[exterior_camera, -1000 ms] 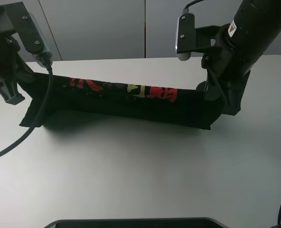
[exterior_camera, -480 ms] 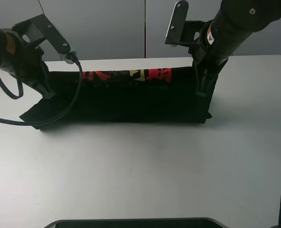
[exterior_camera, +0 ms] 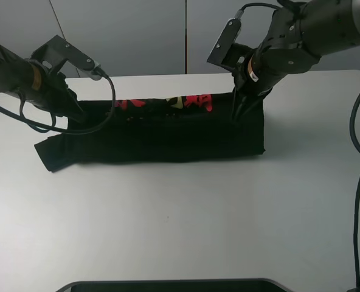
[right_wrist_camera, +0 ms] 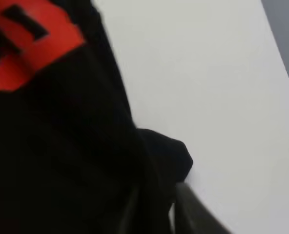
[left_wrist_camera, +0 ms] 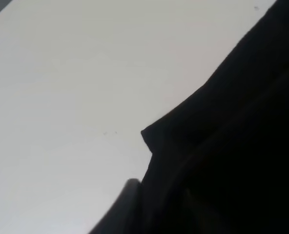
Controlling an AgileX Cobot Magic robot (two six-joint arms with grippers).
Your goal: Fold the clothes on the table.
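The left gripper (exterior_camera: 76, 114) sits at the left end of the black T-shirt (exterior_camera: 168, 137), its jaws buried in cloth, so I cannot tell whether they grip. The T-shirt lies as a long band on the far half of the white table (exterior_camera: 180, 219), long axis left to right. Red and yellow characters (exterior_camera: 168, 102) along its far edge are too small to read. The right gripper (exterior_camera: 239, 114) is letting go of the right end's fabric.

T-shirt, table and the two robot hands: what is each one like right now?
T-shirt: folded into a long band, far edge being let go at the right end, unclear at the left, print showing.
left gripper: jaws buried in cloth at the T-shirt's left end, gripping or not unclear.
right gripper: jaws opening at the T-shirt's right end.
table: white, the T-shirt lying across its far half.
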